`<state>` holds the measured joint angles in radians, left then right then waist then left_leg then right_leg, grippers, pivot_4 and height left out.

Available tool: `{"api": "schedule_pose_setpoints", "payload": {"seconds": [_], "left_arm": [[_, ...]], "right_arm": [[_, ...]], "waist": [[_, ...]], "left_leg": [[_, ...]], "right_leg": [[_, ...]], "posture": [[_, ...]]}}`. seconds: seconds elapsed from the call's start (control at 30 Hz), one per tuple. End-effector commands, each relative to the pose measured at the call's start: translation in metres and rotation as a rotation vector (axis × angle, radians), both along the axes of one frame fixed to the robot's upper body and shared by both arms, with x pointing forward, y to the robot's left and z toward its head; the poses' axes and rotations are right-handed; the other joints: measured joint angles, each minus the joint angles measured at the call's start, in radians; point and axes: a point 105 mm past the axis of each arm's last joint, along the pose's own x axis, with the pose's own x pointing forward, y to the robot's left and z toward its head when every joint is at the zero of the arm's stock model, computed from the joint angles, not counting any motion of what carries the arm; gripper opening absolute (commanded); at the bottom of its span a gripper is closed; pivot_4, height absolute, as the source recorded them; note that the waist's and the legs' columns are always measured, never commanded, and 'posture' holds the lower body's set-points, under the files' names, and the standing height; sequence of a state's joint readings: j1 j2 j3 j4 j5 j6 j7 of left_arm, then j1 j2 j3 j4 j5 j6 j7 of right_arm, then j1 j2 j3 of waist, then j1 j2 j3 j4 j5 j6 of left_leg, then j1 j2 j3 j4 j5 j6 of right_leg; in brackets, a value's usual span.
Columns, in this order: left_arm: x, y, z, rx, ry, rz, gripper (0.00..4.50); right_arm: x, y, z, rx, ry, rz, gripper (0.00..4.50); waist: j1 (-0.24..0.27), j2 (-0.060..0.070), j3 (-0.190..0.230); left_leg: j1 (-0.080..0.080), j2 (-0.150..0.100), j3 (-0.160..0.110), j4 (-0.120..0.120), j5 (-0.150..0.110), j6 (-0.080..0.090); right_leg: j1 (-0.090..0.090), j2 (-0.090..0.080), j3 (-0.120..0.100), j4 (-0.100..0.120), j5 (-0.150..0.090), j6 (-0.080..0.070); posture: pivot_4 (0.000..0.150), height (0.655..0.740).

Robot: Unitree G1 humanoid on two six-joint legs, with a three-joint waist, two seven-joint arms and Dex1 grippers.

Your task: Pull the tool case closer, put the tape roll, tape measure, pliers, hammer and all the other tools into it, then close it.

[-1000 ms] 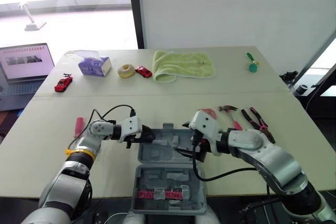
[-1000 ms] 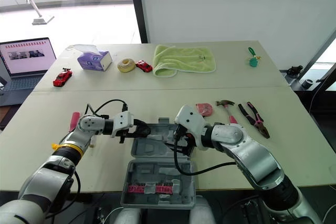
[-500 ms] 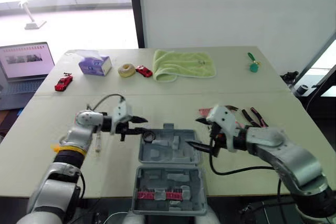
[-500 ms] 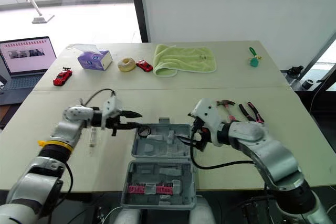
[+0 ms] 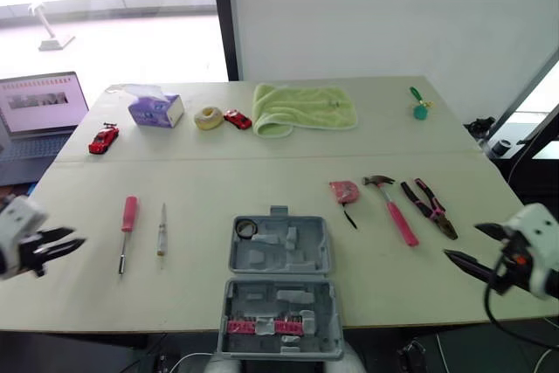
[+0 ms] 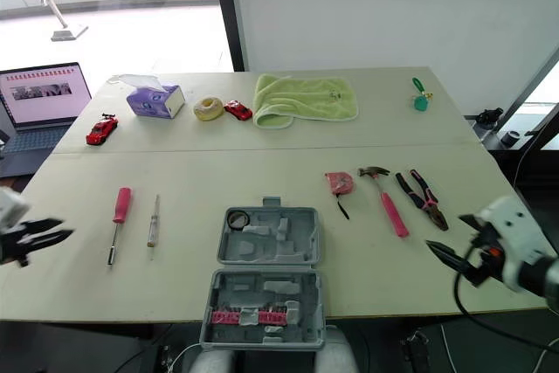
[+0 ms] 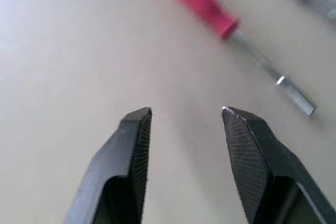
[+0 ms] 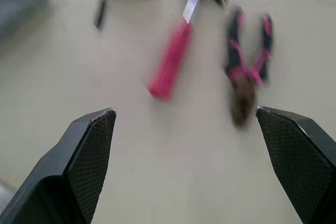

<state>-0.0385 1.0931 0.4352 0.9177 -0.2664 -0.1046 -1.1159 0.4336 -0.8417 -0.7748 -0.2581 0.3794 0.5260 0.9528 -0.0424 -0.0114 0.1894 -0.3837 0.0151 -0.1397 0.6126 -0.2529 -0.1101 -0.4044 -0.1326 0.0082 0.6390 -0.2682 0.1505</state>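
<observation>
On the pale table (image 5: 218, 183) — an open tool case (image 5: 301, 261), laptop (image 5: 44, 104) beyond.

The left gripper (image 5: 68, 238) hangs low at the far left, its fingers (image 7: 131, 150) parted and empty — the right gripper (image 5: 461, 240) sits far right, fingers (image 8: 86, 156) spread wide, holding nothing.

Bright daylight from far window (image 5: 113, 6); faint soft shadows; glare top-left.
</observation>
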Motion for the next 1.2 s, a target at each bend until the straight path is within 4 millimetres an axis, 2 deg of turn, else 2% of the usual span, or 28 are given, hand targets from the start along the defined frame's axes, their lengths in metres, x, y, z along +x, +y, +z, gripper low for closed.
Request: {"api": "schedule_pose_setpoints", "payload": {"seconds": [0.03, 0.07, 0.23, 0.33, 0.43, 0.5, 0.6, 0.7, 0.73, 0.8, 0.9, 0.97, 1.07, 1.2], "left_arm": [[-0.024, 0.023, 0.009, 0.038, -0.063, 0.1, 4.15], [-0.027, 0.023, 0.008, 0.037, -0.062, 0.101, 4.47], [-0.037, 0.024, 0.001, 0.031, -0.057, 0.109, 4.47], [-0.03, 0.02, 0.0, 0.026, -0.065, 0.096, 4.47], [-0.016, 0.005, -0.006, -0.019, -0.06, 0.034, 4.47], [-0.001, -0.02, -0.011, -0.081, -0.051, -0.069, 4.47], [0.028, -0.092, -0.013, -0.166, -0.064, -0.321, 4.47], [0.048, -0.151, 0.001, -0.234, -0.146, -0.46, 4.47], [0.051, -0.162, 0.006, -0.247, -0.173, -0.481, 4.47], [0.058, -0.197, 0.02, -0.271, -0.27, -0.569, 4.47], [0.049, -0.24, 0.033, -0.306, -0.321, -0.775, 4.47], [0.035, -0.257, 0.032, -0.35, -0.238, -0.885, 4.47], [0.021, -0.271, 0.036, -0.377, -0.201, -0.999, 4.47], [0.022, -0.283, 0.045, -0.416, -0.25, -1.026, 4.47]], "right_arm": [[-0.014, -0.03, 0.011, -0.034, -0.054, -0.074, 4.5], [-0.015, -0.032, 0.009, -0.03, -0.052, -0.074, 4.5], [-0.017, -0.03, -0.004, -0.011, -0.025, -0.053, 4.5], [-0.014, -0.029, -0.003, -0.02, -0.053, -0.057, 4.5], [-0.017, -0.018, -0.003, -0.01, -0.035, -0.034, 4.5], [-0.018, 0.0, -0.002, 0.013, -0.008, 0.003, 4.5], [-0.01, 0.071, 0.01, 0.146, -0.031, 0.139, 4.5], [0.003, 0.121, 0.012, 0.205, -0.072, 0.175, 4.5], [0.006, 0.132, 0.012, 0.211, -0.08, 0.18, 4.5], [0.029, 0.159, 0.003, 0.204, -0.112, 0.115, 4.5], [0.07, 0.183, -0.008, 0.166, -0.159, -0.068, 4.5], [0.087, 0.19, -0.015, 0.157, -0.164, -0.156, 4.5], [0.107, 0.193, -0.026, 0.158, -0.151, -0.267, 4.5], [0.13, 0.186, -0.044, 0.123, -0.137, -0.375, 4.5]], "waist": [[0.002, 0.0, 0.0], [0.004, -0.001, 0.0], [0.008, -0.002, -0.001], [0.008, -0.002, -0.001], [0.009, -0.002, -0.002], [0.011, -0.001, -0.002], [0.019, 0.001, -0.002], [0.02, -0.005, -0.004], [0.022, -0.007, -0.004], [0.022, -0.008, -0.004], [0.022, -0.006, -0.004], [0.023, -0.005, -0.004], [0.025, -0.004, -0.004], [0.024, -0.003, -0.004]], "left_leg": [[0.001, 0.0, 0.0, 0.0, 0.0, 0.0], [0.001, 0.0, 0.001, 0.0, 0.0, 0.0], [0.009, 0.001, 0.001, -0.001, 0.0, -0.001], [0.009, 0.001, 0.002, -0.002, 0.0, -0.001], [0.009, 0.001, 0.002, -0.002, 0.0, -0.001], [0.009, 0.001, 0.002, -0.002, 0.0, -0.001], [0.009, 0.001, 0.002, -0.002, 0.0, -0.001], [0.01, 0.002, 0.003, -0.001, 0.0, -0.001], [0.009, 0.002, 0.003, -0.001, 0.0, -0.001], [0.009, 0.002, 0.002, -0.001, 0.0, -0.001], [0.008, 0.002, 0.003, 0.0, 0.0, -0.001], [0.008, 0.002, 0.004, -0.001, 0.0, -0.001], [0.007, 0.002, 0.004, -0.002, 0.0, 0.0], [0.007, 0.002, 0.004, -0.001, -0.001, 0.0]], "right_leg": [[0.001, 0.0, 0.0, -0.001, 0.0, 0.0], [0.002, 0.0, 0.0, -0.002, -0.002, -0.003], [0.01, 0.0, 0.0, -0.005, -0.002, -0.005], [0.01, 0.0, 0.0, -0.005, -0.002, -0.005], [0.01, 0.0, 0.0, -0.006, -0.002, -0.004], [0.01, 0.0, 0.001, -0.005, -0.002, -0.004], [0.01, 0.0, 0.002, -0.005, -0.001, -0.003], [0.011, 0.001, 0.002, -0.005, 0.0, -0.004], [0.011, 0.001, 0.002, -0.005, 0.0, -0.003], [0.01, 0.001, 0.002, -0.006, 0.001, -0.002], [0.009, 0.002, 0.003, -0.007, 0.0, -0.007], [0.007, 0.002, 0.005, -0.007, 0.0, -0.007], [0.007, 0.003, 0.006, -0.007, 0.001, -0.005], [0.007, 0.003, 0.006, -0.007, 0.001, -0.006]], "posture": [[0.15, 0.74], [0.15, 0.74], [0.15, 0.74], [0.15, 0.74], [0.15, 0.74], [0.15, 0.74], [0.15, 0.74], [0.15, 0.74], [0.15, 0.74], [0.15, 0.74], [0.15, 0.74], [0.15, 0.74], [0.15, 0.74], [0.15, 0.74]]}}
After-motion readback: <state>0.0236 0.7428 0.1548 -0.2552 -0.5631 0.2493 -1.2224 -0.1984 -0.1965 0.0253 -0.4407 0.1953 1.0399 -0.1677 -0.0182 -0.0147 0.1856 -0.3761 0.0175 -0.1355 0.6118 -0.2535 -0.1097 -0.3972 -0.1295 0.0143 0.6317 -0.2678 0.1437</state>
